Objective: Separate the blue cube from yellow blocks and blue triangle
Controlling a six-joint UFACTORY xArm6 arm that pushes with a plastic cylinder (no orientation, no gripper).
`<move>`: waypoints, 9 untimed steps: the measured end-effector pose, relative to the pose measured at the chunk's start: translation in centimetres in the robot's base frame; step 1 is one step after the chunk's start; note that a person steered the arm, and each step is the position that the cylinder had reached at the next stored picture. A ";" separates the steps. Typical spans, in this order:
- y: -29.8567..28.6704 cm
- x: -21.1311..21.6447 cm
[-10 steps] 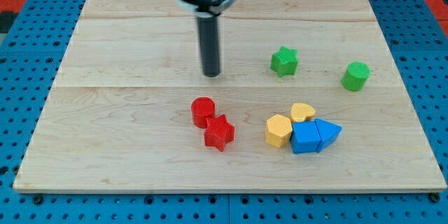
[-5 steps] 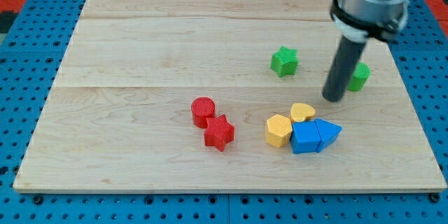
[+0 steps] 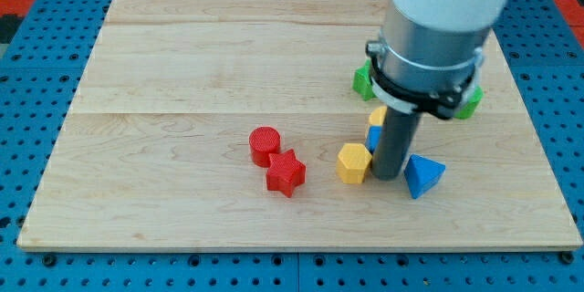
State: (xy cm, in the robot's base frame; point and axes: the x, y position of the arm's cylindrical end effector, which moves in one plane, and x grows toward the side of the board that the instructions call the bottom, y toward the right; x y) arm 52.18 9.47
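My tip [image 3: 388, 175] stands inside the block cluster at the view's lower right. A yellow hexagonal block [image 3: 354, 162] lies just to its left and the blue triangle [image 3: 422, 175] just to its right. Only a sliver of the blue cube [image 3: 373, 138] shows at the rod's left edge, above the hexagonal block. Above the cube, a small part of a second yellow block [image 3: 376, 116] shows, its shape hidden by the arm. Whether the tip touches the cube cannot be told.
A red cylinder [image 3: 265, 144] and a red star [image 3: 286, 172] sit left of the cluster. A green star [image 3: 362, 80] and a green cylinder [image 3: 473, 102] peek out from behind the arm. The blocks lie on a wooden board [image 3: 182, 55].
My tip swept from near the board's middle to the right, then down into the cluster. The cube and one yellow block went up; the hexagonal block shifted left, away from the triangle.
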 end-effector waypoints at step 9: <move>-7.3 -13.7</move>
State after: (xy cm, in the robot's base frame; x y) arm 38.44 2.17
